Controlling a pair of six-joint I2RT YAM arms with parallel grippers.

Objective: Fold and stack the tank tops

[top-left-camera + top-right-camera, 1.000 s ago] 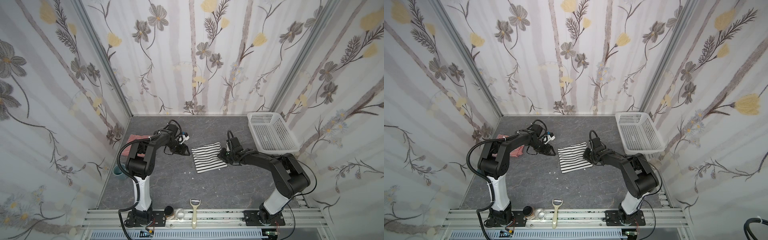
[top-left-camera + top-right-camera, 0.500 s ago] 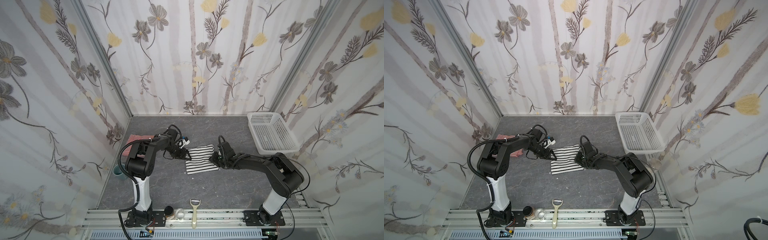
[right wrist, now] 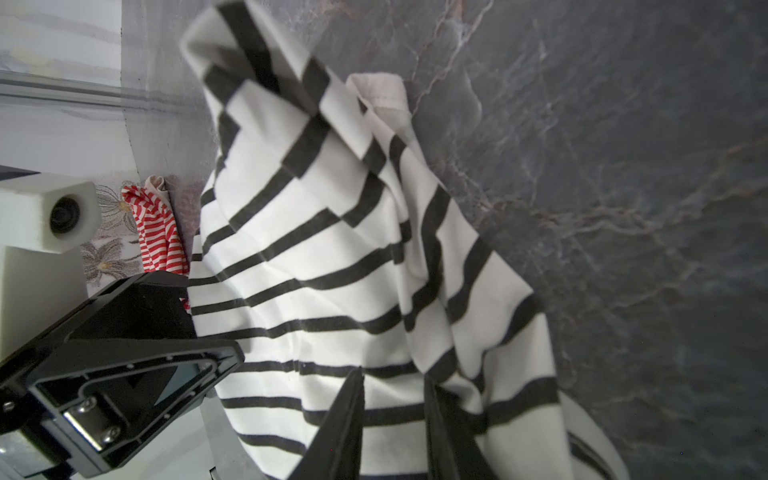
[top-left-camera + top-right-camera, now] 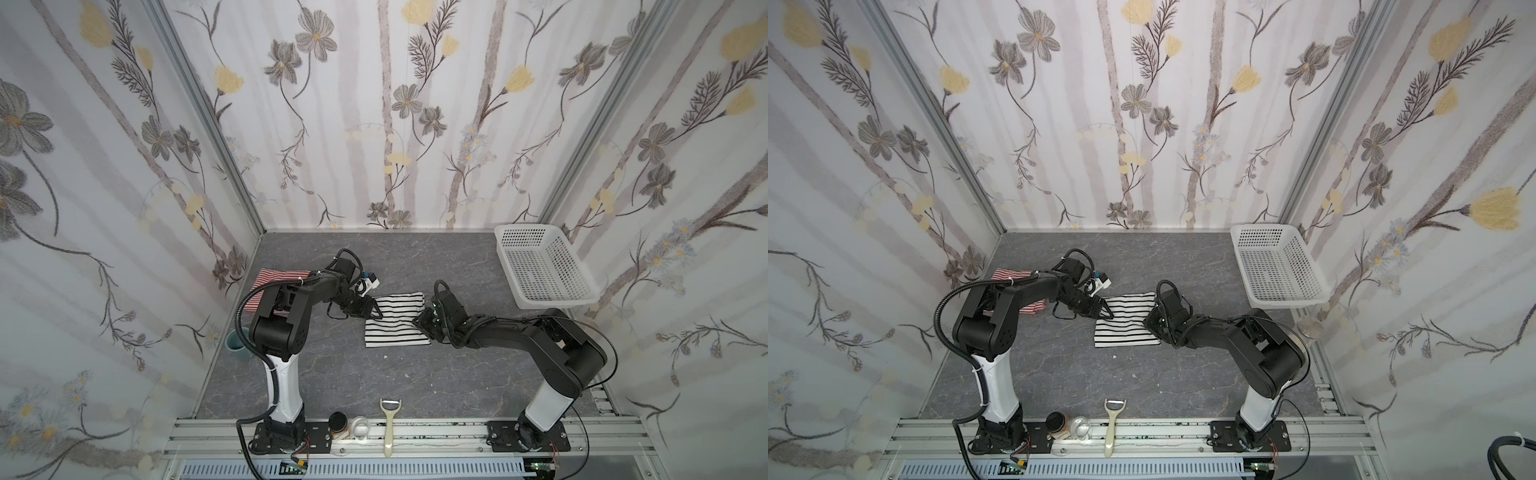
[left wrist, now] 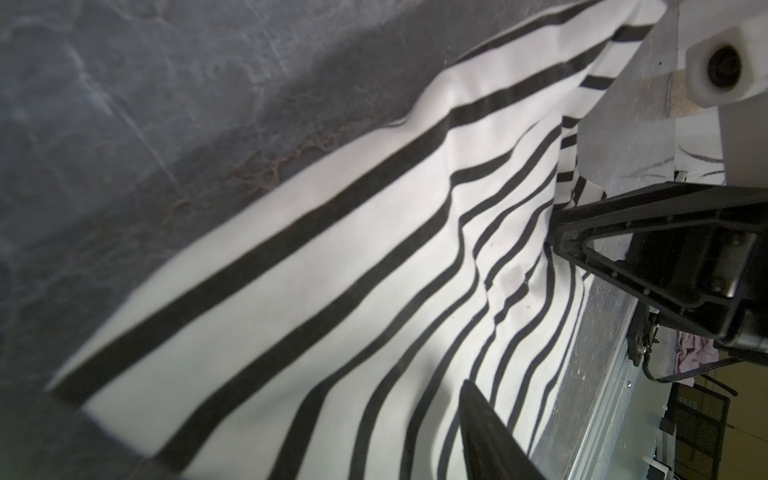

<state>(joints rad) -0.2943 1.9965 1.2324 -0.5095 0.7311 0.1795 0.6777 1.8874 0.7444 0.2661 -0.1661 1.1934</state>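
Your right fingers (image 3: 345, 432) stand part open at a bunched edge of the black-striped top (image 4: 395, 320), which lies folded mid-tabletop (image 4: 374, 386). Your left fingers (image 5: 484, 436) stand apart over its opposite edge. It's light, limp cloth, likely to sag and slide, so pinch every layer near a corner. The red-striped top (image 4: 282, 275) lies far left, partly hidden.

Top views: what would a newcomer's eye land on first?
The black-striped white top, lying mid-table with a hand at either side: the right hand sits part open at its edge, the left hand sits open at the opposite edge. Next, the red-and-white top behind the left arm and the white basket in the far right corner.
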